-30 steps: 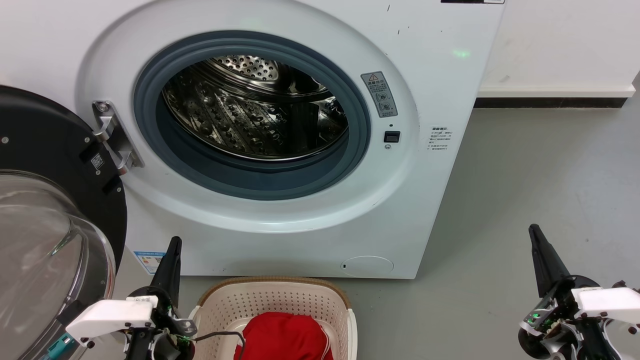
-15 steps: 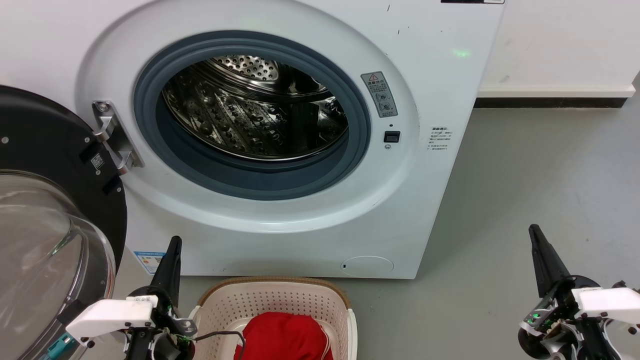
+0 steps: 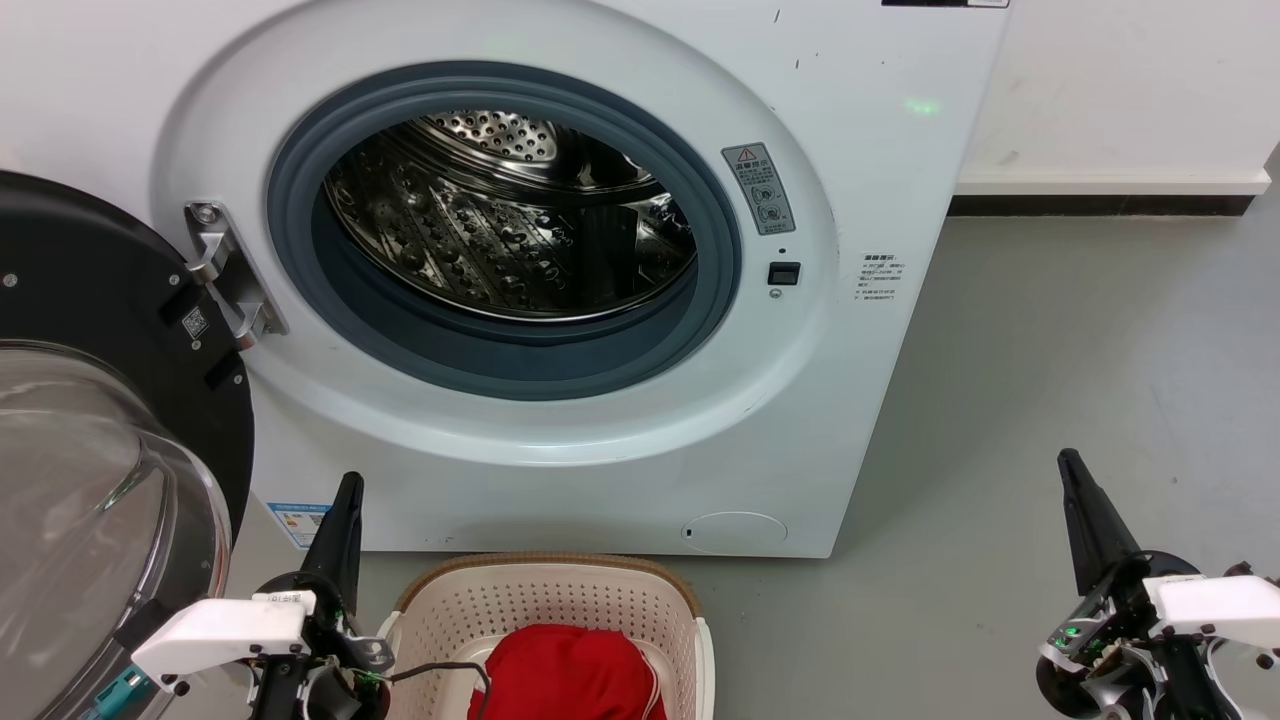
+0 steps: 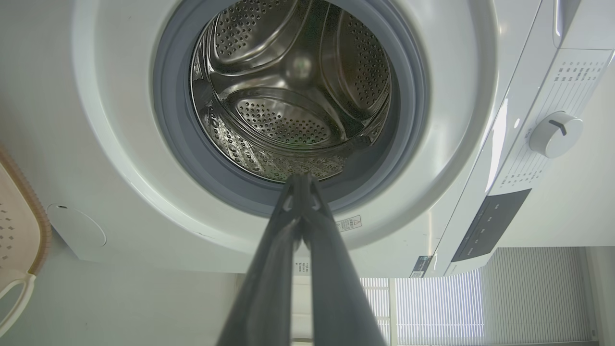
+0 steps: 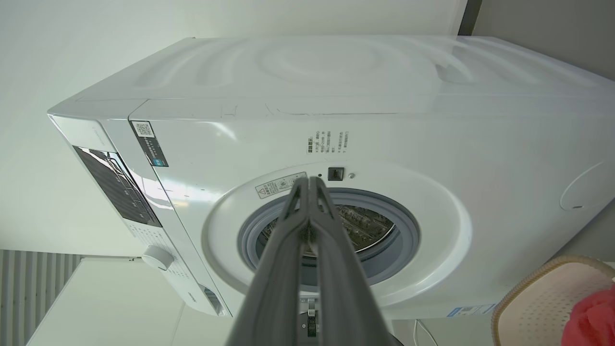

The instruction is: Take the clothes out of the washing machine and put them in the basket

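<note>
Nearest, low centre of head view: the basket (image 3: 560,600) on the floor (image 3: 1050,350), w/ the clothes (image 3: 565,670) bundled inside it, red w/ a thin white edge on the right. The left claw (image 3: 347,492) is just beside the basket's left rim, fingers clenched together on nothing, pointing up at the machine front. The right claw (image 3: 1068,465) is well apart to the right over bare grey floor, likewise pinched tight and empty.

Close on the left arm's outer side stands the door (image 3: 100,470), swung wide open: black rim, bulging glass, hung on a metal hinge (image 3: 225,275).

Behind the basket, past a strip of floor, is the washing machine (image 3: 860,400), w/ a round cover (image 3: 733,532) low on its white front. The grey rubber ring (image 3: 500,365) frames the steel drum (image 3: 500,230), perforated walls in plain sight. A warning label (image 3: 758,188) and a black latch socket (image 3: 784,273) sit right of the ring.

Farthest: white wall w/ dark skirting (image 3: 1100,205).
</note>
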Robot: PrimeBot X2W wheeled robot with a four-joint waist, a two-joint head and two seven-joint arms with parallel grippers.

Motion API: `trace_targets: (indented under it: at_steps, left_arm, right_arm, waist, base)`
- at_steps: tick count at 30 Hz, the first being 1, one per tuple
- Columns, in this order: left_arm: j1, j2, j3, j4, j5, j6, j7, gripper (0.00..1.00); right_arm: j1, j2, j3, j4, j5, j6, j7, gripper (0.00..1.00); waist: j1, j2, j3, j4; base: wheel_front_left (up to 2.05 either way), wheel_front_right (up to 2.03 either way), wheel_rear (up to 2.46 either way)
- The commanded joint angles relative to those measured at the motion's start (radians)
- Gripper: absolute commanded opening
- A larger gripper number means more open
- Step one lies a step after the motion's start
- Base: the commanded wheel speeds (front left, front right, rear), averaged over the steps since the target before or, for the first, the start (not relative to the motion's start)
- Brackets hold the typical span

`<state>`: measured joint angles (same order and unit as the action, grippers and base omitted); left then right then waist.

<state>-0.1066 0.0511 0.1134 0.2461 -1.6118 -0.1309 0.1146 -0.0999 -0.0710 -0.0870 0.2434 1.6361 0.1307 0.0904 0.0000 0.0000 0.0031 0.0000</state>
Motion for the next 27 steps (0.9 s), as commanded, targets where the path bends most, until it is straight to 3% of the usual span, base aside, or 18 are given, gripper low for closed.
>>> trace_targets:
  at_steps: [1,27]
  left_arm:
    - [-0.006,-0.002,0.003,0.000,-0.002,-0.002,0.003,0.00]
    - [-0.006,-0.002,0.003,0.000,-0.002,-0.002,0.003,0.00]
  right_arm:
    - [-0.013,0.002,-0.001,0.002,-0.002,0.000,0.006,0.00]
    - [-0.014,0.007,-0.009,0.003,-0.009,0.000,0.011,0.00]
  waist:
    - [0.0000,0.0000,0.000,0.000]
    - [0.0000,0.0000,0.000,0.000]
  base:
    - [0.00,0.00,0.00]
    - [0.00,0.00,0.00]
